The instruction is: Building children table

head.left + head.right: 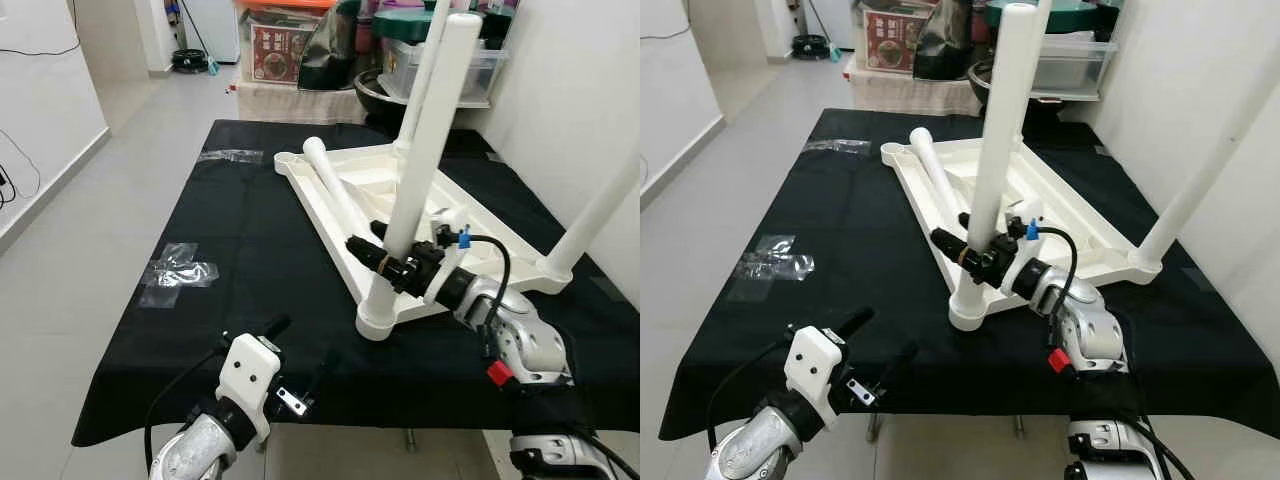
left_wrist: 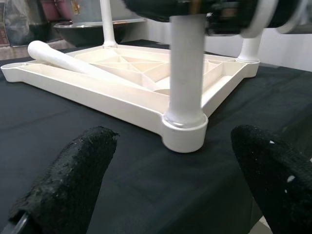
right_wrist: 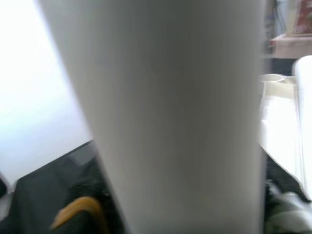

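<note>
Black-clothed table [image 1: 250, 290]; right gripper [image 1: 398, 255] jaws around upright leg [image 1: 425, 140]

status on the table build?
Right gripper clamped on near upright leg. Left gripper open, off tabletop. One leg lies loose.

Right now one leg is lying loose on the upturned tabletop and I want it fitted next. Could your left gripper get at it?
Probably yes. The left gripper hovers open at the near table edge, and the loose leg lies beyond it past bare black cloth, on the upturned tabletop. The right gripper holds the upright leg beside that path.
</note>
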Tool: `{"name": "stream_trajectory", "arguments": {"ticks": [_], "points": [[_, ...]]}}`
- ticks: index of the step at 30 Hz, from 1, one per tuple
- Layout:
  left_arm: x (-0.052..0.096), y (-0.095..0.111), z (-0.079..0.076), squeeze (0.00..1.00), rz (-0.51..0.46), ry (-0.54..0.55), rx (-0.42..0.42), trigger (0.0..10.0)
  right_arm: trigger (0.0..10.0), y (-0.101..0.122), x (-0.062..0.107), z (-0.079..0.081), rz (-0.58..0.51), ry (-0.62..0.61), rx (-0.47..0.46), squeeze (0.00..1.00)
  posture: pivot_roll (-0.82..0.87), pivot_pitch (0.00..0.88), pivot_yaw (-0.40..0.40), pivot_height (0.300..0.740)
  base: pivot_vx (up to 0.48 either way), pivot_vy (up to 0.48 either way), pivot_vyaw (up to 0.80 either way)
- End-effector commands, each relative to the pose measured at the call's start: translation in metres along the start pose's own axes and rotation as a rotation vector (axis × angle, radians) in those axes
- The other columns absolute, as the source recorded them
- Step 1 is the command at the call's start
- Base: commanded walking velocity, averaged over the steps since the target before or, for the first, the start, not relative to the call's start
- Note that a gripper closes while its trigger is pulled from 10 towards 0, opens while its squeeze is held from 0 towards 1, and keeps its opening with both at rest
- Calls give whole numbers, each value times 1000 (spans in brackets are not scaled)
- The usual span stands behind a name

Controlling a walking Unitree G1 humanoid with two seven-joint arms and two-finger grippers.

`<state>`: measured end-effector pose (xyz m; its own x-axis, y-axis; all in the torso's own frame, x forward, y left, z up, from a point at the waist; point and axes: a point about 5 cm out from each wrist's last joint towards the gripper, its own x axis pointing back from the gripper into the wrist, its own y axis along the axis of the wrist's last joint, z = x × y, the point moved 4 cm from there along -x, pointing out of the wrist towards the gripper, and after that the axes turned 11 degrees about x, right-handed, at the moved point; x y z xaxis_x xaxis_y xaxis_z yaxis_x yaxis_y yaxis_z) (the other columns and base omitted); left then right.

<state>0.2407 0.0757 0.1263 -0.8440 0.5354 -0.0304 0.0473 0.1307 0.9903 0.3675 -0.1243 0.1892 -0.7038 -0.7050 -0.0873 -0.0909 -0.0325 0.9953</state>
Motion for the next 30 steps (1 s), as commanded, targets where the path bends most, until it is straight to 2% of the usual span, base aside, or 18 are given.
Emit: {"name": "stream_trajectory", "arguments": {"ticks": [1,5,7,8,10,11,13,14,16,17,18,21,22,26,27,28,29,30], "points": [[1,-4,1,0,23,1,7,10000,0,-3,-9,-2,6,-41,26,0,122,0,-83,740,0,0,0],[1,-4,1,0,24,0,6,10000,0,-8,-11,-14,35,-167,49,0,118,0,-83,740,0,0,0],[1,-5,1,0,25,-1,6,10000,0,-15,-4,-32,80,-341,71,0,116,0,-82,740,0,0,0],[1,-5,1,0,25,-1,6,10000,0,-15,-4,-32,80,-341,71,0,116,0,-82,740,0,0,0],[0,-5,0,0,25,-2,6,10000,0,-22,15,-56,134,-584,73,0,113,0,-82,740,0,0,0],[0,-5,0,0,25,-2,6,10000,0,-22,15,-56,134,-584,73,0,113,0,-82,740,0,0,0],[0,-5,0,0,25,-4,6,10000,0,-30,43,-76,200,-841,60,0,110,0,-81,740,0,0,0],[0,-5,0,0,25,-4,6,10000,0,-30,43,-76,200,-841,60,0,110,0,-81,740,0,0,0],[0,-5,0,0,26,-5,6,10000,0,-34,64,-85,246,-1012,69,0,110,0,-80,740,0,0,0],[0,-5,0,0,26,-5,6,10000,0,-34,64,-85,246,-1012,69,0,110,0,-80,740,0,0,0],[0,-5,0,0,26,-6,5,10000,0,-37,79,-88,274,-1120,64,0,109,0,-78,740,0,0,0],[0,-5,0,0,25,-7,4,10000,0,-38,92,-89,296,-1217,60,0,109,0,-78,740,0,0,0],[0,-5,0,0,25,-8,4,10000,0,-38,106,-88,317,-1315,63,0,108,0,-76,740,0,0,0],[0,-5,0,0,25,-10,3,10000,0,-38,116,-84,339,-1416,65,0,106,0,-75,740,0,0,0],[0,-5,0,0,26,-10,3,10000,1569,-37,114,-82,335,-1431,61,0,109,0,-77,740,0,0,0],[0,-5,0,0,26,-10,3,10000,1569,-37,114,-82,335,-1431,61,0,109,0,-77,740,0,0,0],[0,-5,0,0,26,-10,3,10000,10000,-37,112,-81,330,-1436,58,0,109,0,-77,740,0,0,0],[0,-5,0,0,26,-10,3,10000,10000,-35,110,-80,320,-1443,54,0,109,0,-77,740,0,0,0]]}}
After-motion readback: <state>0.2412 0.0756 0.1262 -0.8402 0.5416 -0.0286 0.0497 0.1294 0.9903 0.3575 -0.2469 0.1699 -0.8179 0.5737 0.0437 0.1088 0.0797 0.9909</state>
